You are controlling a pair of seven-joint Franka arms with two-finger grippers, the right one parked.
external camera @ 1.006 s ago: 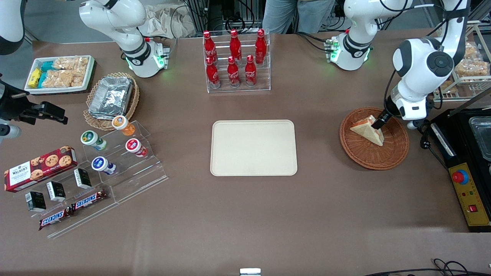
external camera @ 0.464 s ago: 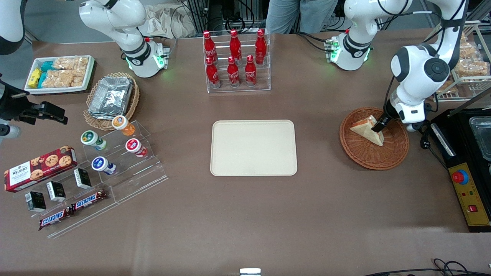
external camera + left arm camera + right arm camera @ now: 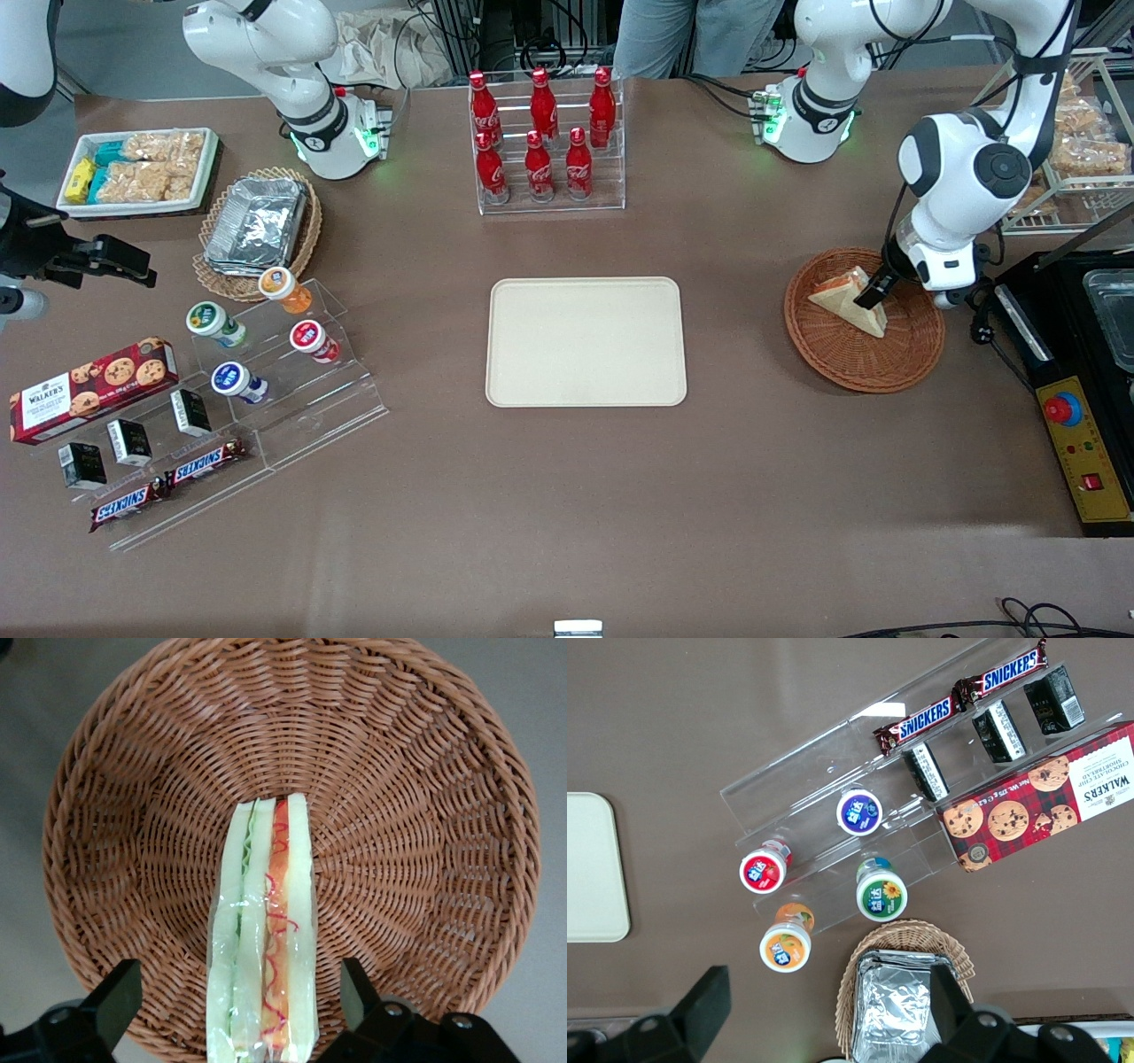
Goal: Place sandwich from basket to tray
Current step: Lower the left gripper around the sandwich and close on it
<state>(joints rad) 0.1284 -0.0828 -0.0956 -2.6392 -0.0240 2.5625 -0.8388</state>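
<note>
The sandwich (image 3: 849, 301) is a pale triangular wedge in clear wrap, standing on edge in the reddish-brown wicker basket (image 3: 842, 363) toward the working arm's end of the table. The left wrist view shows its cut edge (image 3: 263, 930) with orange-red and green filling, in the basket (image 3: 425, 815). My left gripper (image 3: 872, 289) is above the basket, open, with one finger (image 3: 115, 1001) on each side of the sandwich and gaps between fingers and bread. The cream tray (image 3: 586, 342) lies at the table's middle with nothing on it.
A rack of red cola bottles (image 3: 542, 133) stands farther from the camera than the tray. A black control box with a red button (image 3: 1076, 425) sits beside the basket at the table's edge. A wire rack of snacks (image 3: 1081, 159) stands near the arm's base.
The left arm's wrist has shifted slightly toward the tray and lowered a little over the sandwich. The sandwich and basket have not moved.
</note>
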